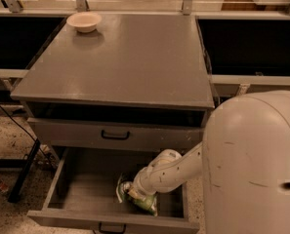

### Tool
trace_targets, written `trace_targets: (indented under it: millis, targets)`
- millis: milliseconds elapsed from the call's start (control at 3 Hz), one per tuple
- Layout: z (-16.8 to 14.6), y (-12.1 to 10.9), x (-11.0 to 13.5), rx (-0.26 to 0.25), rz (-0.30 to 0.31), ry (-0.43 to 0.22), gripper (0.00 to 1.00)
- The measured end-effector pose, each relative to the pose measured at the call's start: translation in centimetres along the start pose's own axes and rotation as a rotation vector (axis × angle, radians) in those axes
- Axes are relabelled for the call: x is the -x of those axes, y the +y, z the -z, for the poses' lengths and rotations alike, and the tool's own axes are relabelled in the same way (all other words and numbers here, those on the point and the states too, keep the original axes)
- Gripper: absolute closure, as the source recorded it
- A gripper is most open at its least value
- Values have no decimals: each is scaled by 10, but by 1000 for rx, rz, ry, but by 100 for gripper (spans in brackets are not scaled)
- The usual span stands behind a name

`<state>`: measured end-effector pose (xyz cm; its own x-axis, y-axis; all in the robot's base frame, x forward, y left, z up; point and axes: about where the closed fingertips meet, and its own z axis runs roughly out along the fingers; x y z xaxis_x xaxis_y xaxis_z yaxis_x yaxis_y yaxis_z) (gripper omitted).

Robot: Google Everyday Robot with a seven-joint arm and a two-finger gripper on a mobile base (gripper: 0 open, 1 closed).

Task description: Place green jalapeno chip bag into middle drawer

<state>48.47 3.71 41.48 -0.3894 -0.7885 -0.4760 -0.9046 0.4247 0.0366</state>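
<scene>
Placing step, close to done by the look. Small crinkled bright-green foil jalapeno chip bag [143,202] low inside wide shallow grey middle drawer [83,191], right of centre, near its front wall. White-armed end effector [134,191] right at the bag; grip impossible to tell. Next: release, lift clear.

Grey counter [134,57] is filling the middle, with a beige bowl [84,21] sitting at its far left corner. Dark recesses [247,45] are flanking it. Speckled floor [8,150] is showing at left under dim warm light. Hand [134,191] is sitting inside the open middle drawer [81,189].
</scene>
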Motion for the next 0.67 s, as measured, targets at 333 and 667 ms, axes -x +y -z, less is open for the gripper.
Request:
trace_targets:
  millis: [333, 667]
  targets:
    - [-21, 8, -11, 33, -19, 27, 100]
    - [-19, 8, -10, 33, -19, 27, 100]
